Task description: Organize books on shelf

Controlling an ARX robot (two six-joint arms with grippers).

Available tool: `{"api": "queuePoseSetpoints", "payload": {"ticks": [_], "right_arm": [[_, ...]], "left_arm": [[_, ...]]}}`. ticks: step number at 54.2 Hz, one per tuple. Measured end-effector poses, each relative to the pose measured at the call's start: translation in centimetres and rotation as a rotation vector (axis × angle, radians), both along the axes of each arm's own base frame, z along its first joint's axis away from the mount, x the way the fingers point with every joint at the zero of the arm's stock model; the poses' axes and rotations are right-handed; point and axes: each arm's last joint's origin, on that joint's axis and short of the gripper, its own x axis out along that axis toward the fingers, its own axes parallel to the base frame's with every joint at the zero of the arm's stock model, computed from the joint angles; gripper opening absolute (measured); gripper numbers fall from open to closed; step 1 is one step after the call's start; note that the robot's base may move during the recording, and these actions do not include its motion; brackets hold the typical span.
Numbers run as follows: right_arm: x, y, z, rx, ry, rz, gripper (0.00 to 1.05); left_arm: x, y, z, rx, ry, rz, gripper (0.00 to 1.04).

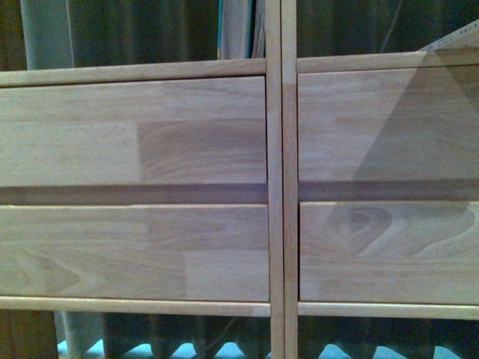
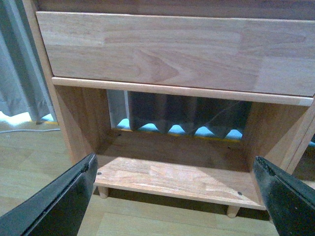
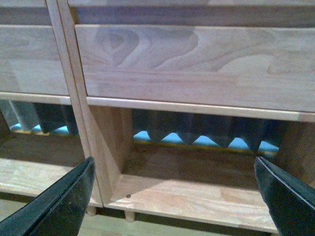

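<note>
Left claw [image 2: 174,159] spread wide, right claw [image 3: 174,160] likewise, shelf [image 2: 172,49] just beyond both

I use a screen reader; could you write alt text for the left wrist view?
The open left gripper faces a bare bottom compartment of the light-wood shelf, beneath a plain drawer front. A dark curtain shows through its open back; pale floor lies in front.

The light-wood shelf [image 1: 135,71] fills the view, split by a central upright divider [image 1: 281,179]. 4 plain drawer fronts [image 1: 135,134] show, 2 stacked on each side. In the open compartment above, books [image 1: 238,30] stand just left of the divider, pale edges beside a teal strip. A dark curtain [image 1: 150,30] hangs behind.
</note>
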Motion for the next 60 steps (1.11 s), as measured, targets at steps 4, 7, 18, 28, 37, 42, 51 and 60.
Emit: {"api": "queuePoseSetpoints", "payload": {"ticks": [4,7,18,28,37,42,51,60], "right_arm": [[0.00,0.00,0.00,0.000,0.000,0.000,0.98],[0.00,0.00,0.00,0.000,0.000,0.000,0.98],[0.00,0.00,0.00,0.000,0.000,0.000,0.98],[0.00,0.00,0.00,0.000,0.000,0.000,0.98],[0.00,0.00,0.00,0.000,0.000,0.000,0.98],[0.00,0.00,0.00,0.000,0.000,0.000,0.98],[0.00,0.00,0.00,0.000,0.000,0.000,0.98],[0.42,0.32,-0.40,0.160,0.052,-0.331,0.98]], "left_arm": [[0.00,0.00,0.00,0.000,0.000,0.000,0.97],[0.00,0.00,0.00,0.000,0.000,0.000,0.97],[0.00,0.00,0.00,0.000,0.000,0.001,0.97],[0.00,0.00,0.00,0.000,0.000,0.000,0.97],[0.00,0.00,0.00,0.000,0.000,0.000,0.97],[0.00,0.00,0.00,0.000,0.000,0.000,0.97],[0.00,0.00,0.00,0.000,0.000,0.000,0.97],[0.00,0.00,0.00,0.000,0.000,0.000,0.97]]}}
